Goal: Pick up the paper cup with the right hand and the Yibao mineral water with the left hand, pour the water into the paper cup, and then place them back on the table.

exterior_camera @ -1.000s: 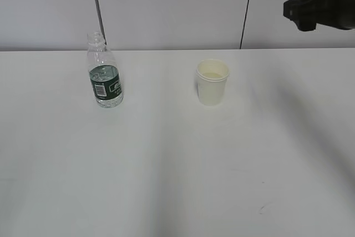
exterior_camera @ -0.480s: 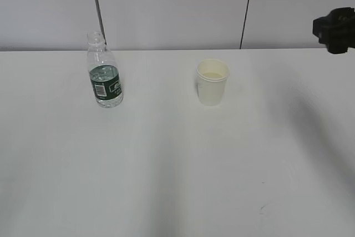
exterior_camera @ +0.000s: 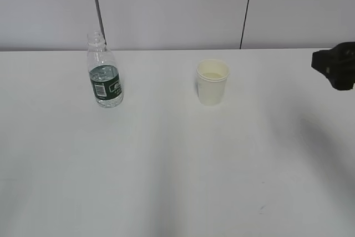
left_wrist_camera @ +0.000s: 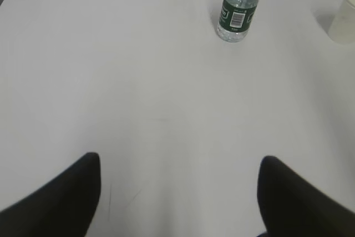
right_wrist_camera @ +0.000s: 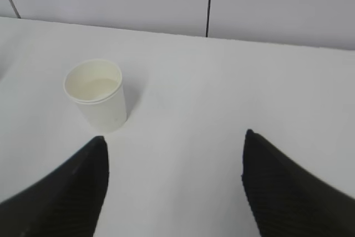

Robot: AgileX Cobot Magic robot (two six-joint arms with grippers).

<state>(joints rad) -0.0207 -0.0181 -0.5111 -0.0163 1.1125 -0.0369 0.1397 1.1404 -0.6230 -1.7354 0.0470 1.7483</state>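
The Yibao mineral water bottle stands upright and uncapped at the back left of the white table, with water in its lower part. It also shows in the left wrist view. The paper cup stands upright right of centre and shows in the right wrist view and at the left wrist view's edge. My right gripper is open and empty, high above the table and well to the right of the cup; its black tip shows at the far right. My left gripper is open and empty, far in front of the bottle.
A grey panelled wall with dark vertical seams stands behind the table. Faint scuff marks lie on the tabletop near my left gripper.
My right gripper has moved right and down in the exterior view, from the upper right corner to lower at the right edge. The bottle and the cup have not moved.
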